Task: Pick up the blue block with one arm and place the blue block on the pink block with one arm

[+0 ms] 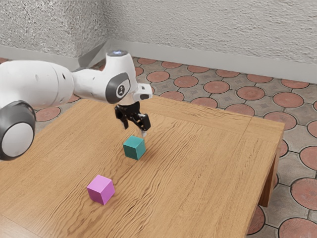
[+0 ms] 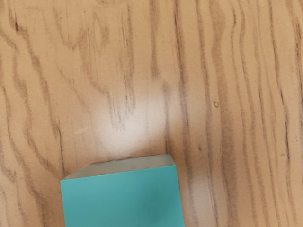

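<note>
End effector (image 1: 135,128) is hovering just above the blue block (image 1: 134,148), fingers spread apart and gripping nothing. Blue block is sitting flat on the wooden surface (image 1: 208,168). Pink block (image 1: 101,189) is resting apart from it, nearer the exterior view's lower left.

Wooden table (image 1: 208,163); tiled floor (image 1: 237,94); plaster wall (image 1: 208,25).

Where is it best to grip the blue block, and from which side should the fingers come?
Come from straight above and close the fingers on two opposite side faces of the blue block. It sits flat on the table, top free, and the pink block stands apart, so probably nothing blocks its sides.
</note>
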